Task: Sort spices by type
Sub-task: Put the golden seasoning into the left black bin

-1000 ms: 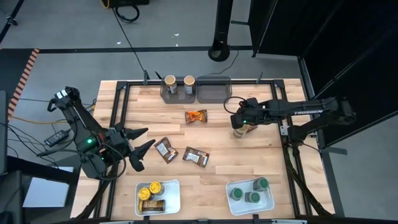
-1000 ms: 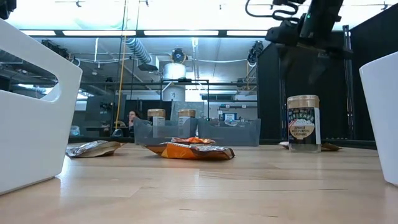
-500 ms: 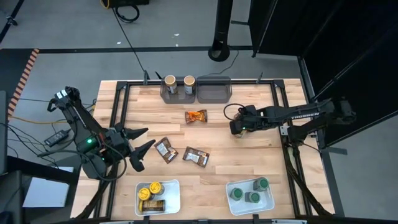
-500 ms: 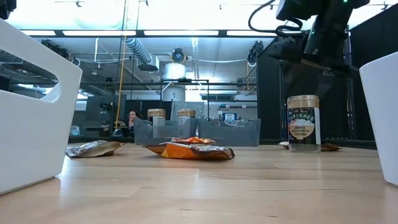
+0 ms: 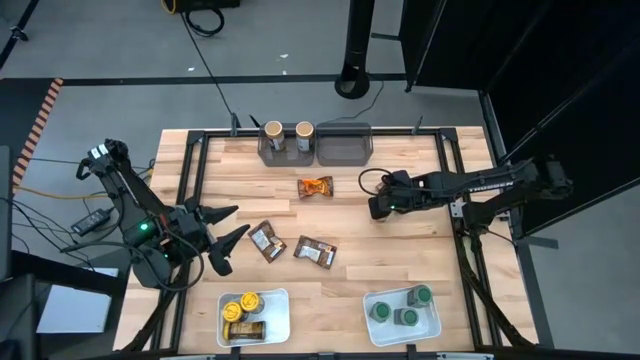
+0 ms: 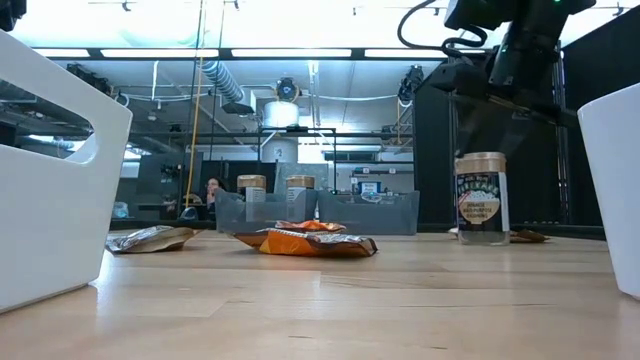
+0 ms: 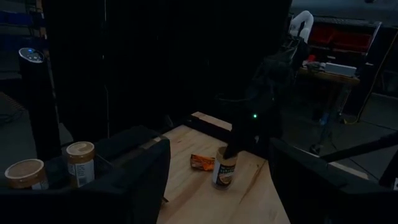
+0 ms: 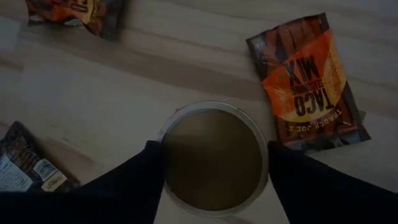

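Note:
A tan-lidded spice jar (image 6: 481,198) stands upright on the table right of centre. My right gripper (image 5: 382,206) is above it and hides it in the high view. An orange-and-brown taco packet (image 8: 308,87) lies flat beside the jar. An orange packet (image 5: 315,186) and two brown packets (image 5: 266,241) (image 5: 316,252) lie flat mid-table. My left gripper (image 5: 228,226) waits open at the table's left side, apart from everything. My right gripper comes at the jar from above, pointing down. Its two fingers (image 8: 140,177) stand against opposite sides of the round tan lid (image 8: 214,155), at the rim. The jar stays upright with its base (image 6: 482,240) on the table.
Two tan-lidded jars (image 5: 272,131) (image 5: 303,131) stand in a grey bin at the far edge, next to a second grey bin (image 5: 344,147). A white tray (image 5: 282,318) near-left holds yellow-lidded jars. Another white tray (image 5: 432,322) near-right holds green-lidded jars. Bare wood lies mid-table.
My right gripper moved down and a little toward the table's near side, over the tan-lidded jar, and then held there. In the last half second the jar slid slightly toward the table's left, still upright on its base.

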Tool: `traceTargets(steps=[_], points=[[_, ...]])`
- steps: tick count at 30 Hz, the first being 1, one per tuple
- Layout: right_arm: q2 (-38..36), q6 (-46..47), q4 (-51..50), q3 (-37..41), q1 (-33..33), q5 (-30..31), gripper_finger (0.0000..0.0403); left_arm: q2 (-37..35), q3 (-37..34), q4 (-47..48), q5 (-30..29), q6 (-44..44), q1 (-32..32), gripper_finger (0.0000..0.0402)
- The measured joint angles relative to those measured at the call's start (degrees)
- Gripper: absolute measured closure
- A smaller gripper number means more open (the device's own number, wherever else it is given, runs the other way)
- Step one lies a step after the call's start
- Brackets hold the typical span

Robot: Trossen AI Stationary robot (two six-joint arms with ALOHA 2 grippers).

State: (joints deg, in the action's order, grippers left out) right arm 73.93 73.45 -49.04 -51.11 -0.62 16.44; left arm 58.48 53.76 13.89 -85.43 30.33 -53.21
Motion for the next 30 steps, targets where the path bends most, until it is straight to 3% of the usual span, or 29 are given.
traceTargets(steps=[9, 14, 30], points=[[0.0, -3.3, 0.73, -0.02, 0.0, -0.31, 0.019, 0.02, 0.02, 0.41, -0.01, -0.02, -0.02, 0.0133], [0.0, -6.16, 2.34, -0.02, 0.0, -0.58, 0.0193, 0.02, 0.02, 0.9, 0.0, -0.02, 0.0, 0.0133], [0.0, -6.31, 4.44, -0.02, 0.37, -0.79, 0.0042, 0.02, 0.02, 1.07, 0.17, 0.15, 0.0, 0.0133]])
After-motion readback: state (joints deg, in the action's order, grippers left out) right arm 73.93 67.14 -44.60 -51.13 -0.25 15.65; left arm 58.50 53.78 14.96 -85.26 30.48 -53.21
